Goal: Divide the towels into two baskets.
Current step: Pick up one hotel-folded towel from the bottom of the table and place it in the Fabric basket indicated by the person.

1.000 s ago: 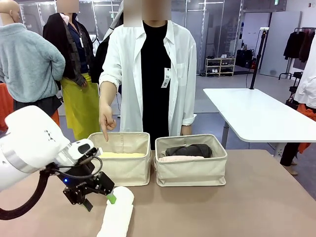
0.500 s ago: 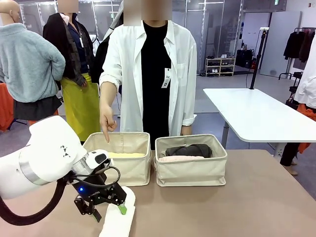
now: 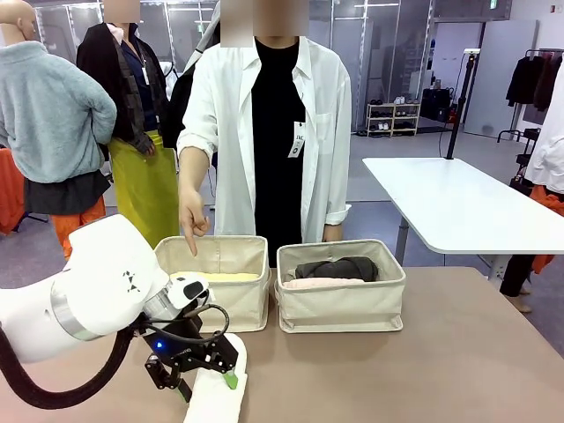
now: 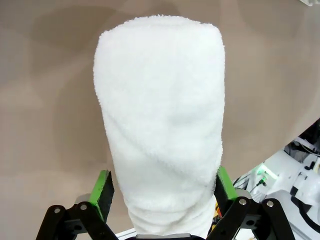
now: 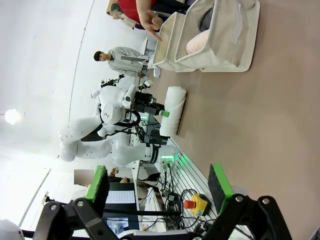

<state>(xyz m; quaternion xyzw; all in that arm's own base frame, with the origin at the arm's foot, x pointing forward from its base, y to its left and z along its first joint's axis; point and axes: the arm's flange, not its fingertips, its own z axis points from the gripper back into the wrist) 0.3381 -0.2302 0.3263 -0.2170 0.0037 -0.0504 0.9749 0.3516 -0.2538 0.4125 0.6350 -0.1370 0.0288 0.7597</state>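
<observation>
A white towel (image 3: 216,401) lies rolled on the table at the near edge. My left gripper (image 3: 204,384) is open and straddles its middle. In the left wrist view the white towel (image 4: 160,120) runs away from the camera between the green pads (image 4: 102,187) of my left gripper (image 4: 162,192). The left basket (image 3: 220,304) holds a pale yellow towel (image 3: 216,276). The right basket (image 3: 341,308) holds a dark grey towel (image 3: 337,267) and a pale pink towel (image 3: 322,283). My right gripper (image 5: 159,187) hangs open and empty above bare table.
A person in a white shirt stands behind the baskets, one hand (image 3: 192,220) pointing down into the left basket. A second white table (image 3: 458,207) stands at the far right. Brown tabletop (image 3: 423,361) lies free right of the white towel.
My left gripper has moved right and down along the table until its open fingers sit on either side of the white towel's middle. The person's pointing hand has stayed put.
</observation>
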